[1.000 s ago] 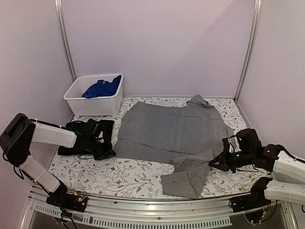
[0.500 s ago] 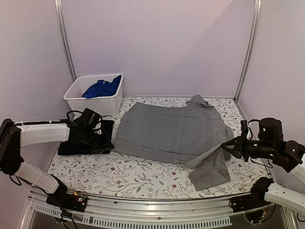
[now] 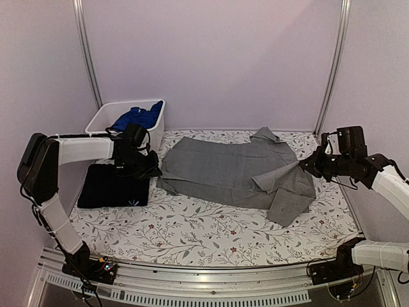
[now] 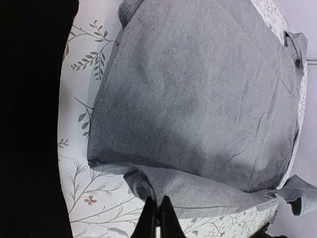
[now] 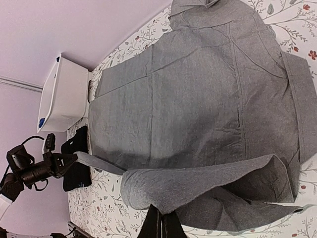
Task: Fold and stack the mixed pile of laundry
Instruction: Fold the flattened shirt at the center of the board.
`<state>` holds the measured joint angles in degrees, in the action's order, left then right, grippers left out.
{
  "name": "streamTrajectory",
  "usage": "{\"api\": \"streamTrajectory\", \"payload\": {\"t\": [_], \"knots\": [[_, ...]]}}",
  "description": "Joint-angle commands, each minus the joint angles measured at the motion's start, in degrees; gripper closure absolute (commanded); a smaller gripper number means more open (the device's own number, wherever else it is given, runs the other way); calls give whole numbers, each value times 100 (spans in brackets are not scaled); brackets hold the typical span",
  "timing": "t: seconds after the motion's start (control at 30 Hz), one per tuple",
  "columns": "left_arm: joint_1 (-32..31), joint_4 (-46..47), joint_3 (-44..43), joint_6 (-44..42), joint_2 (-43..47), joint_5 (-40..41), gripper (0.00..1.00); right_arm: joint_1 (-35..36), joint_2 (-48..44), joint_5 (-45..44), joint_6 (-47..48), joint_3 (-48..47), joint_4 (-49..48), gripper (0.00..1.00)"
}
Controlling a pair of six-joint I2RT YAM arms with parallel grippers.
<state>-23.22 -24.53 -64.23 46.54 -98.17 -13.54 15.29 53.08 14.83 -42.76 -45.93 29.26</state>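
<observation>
A grey collared button shirt [image 3: 217, 169] lies spread across the middle of the table. My left gripper [image 3: 155, 170] is shut on its near left hem corner, seen bunched between the fingers in the left wrist view [image 4: 158, 214]. My right gripper [image 3: 305, 164] is shut on the shirt's right sleeve [image 5: 198, 186] and holds it lifted and folded over the body. A folded black T-shirt [image 3: 112, 185] with a small light mark lies at the left. A bright blue garment [image 3: 137, 117] sits in the white bin [image 3: 121, 141].
The white bin stands at the back left corner against the wall. Metal frame posts [image 3: 86, 51] rise at both back corners. The floral table cover [image 3: 192, 233] shows bare along the front edge.
My left gripper closed on the grey shirt's hem corner, lifted it and moved back. My right gripper lifted the sleeve and carried it back and up over the shirt.
</observation>
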Motion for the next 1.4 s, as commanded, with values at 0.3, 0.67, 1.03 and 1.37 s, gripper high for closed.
{"api": "streamTrajectory", "payload": {"t": [0.3,0.67,1.03,1.37], "knots": [[226,406,-676,-93,-1168,-126,100,-636,1894,328,1087,-709,-835,100],[307,418,-1157,-716,-1300,-50,63,-1033,2847,723,1423,-960,-1148,79],[443,607,216,-1999,278,-696,22,-541,2448,675,2232,-1733,625,37],[415,1563,1184,-2290,389,-1697,40,1878,3953,861,3475,-2450,218,53]]}}
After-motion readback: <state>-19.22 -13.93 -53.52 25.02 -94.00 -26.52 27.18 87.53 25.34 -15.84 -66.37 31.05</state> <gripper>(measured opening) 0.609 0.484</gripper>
